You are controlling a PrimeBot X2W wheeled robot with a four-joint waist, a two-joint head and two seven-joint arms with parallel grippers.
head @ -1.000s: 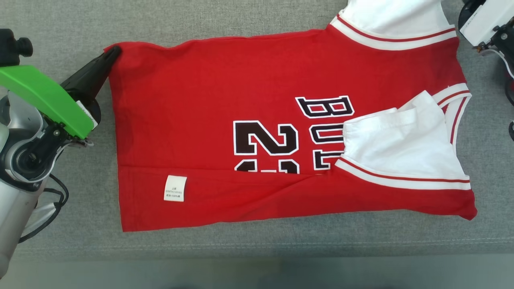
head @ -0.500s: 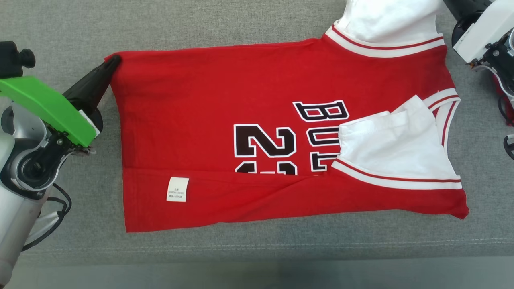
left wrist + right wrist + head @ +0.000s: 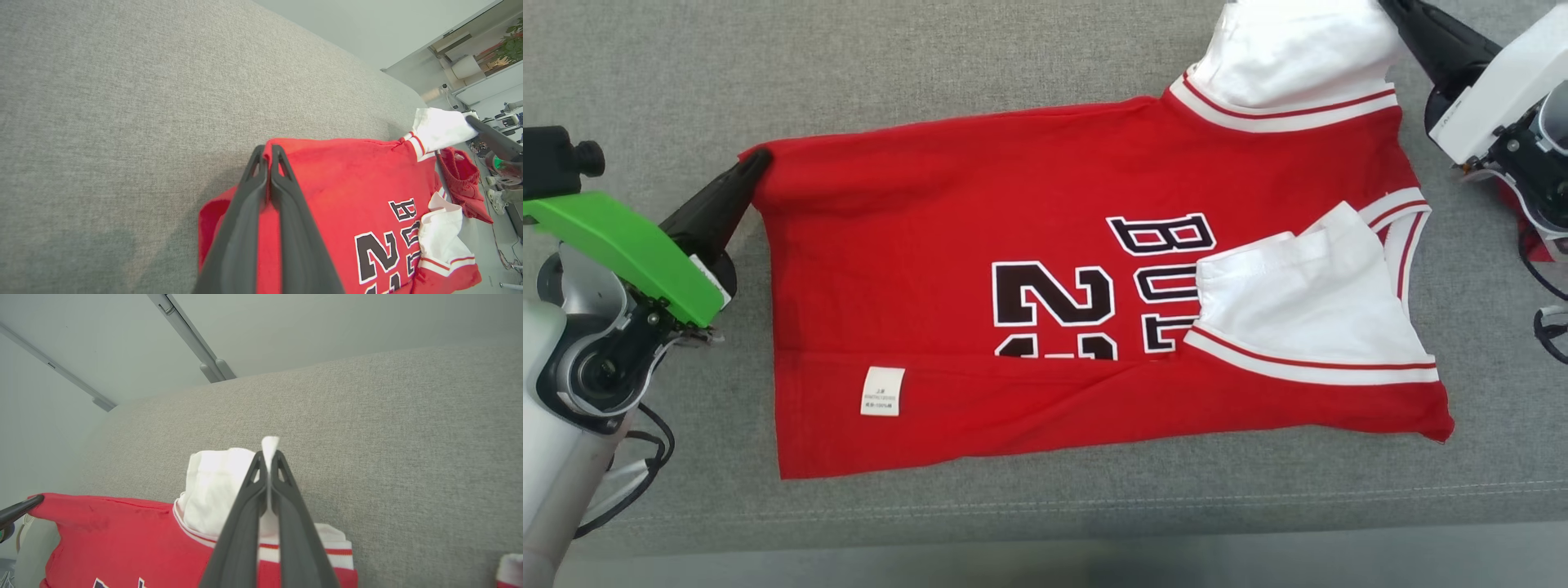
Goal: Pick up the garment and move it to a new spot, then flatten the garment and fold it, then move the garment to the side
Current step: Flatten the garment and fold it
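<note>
The grey cushion (image 3: 1013,73) takes up most of my head view, and the garment (image 3: 915,220), a red jersey with white sleeves, lies spread across its middle. The neck end points to my right and the hem to my left. From above I can see that the near long edge is folded up over the front, so the fold cuts off the lower part of the black print (image 3: 1052,298). One white sleeve (image 3: 1298,302) is folded inward across the lettering. The far sleeve (image 3: 1290,57) sticks out past the top edge of the jersey.

The left wrist view adds what lies past the neck end: another red cloth (image 3: 463,183) just beyond the jersey, with room clutter behind it. The right wrist view shows the cushion's far edge meeting a pale wall, with a grey rail (image 3: 192,339) running across it.

The left gripper (image 3: 756,159) meets the far hem corner. Its wrist view shows the fingers (image 3: 286,192) pressed together with red cloth pinched between them. The right gripper (image 3: 1401,12) reaches the far sleeve at the top of the head view. Up close (image 3: 269,457) the jaws are clamped on a sliver of white fabric that pokes out past the tips.

The smallest item is a white care label (image 3: 883,391) on the folded strip near the hem.
</note>
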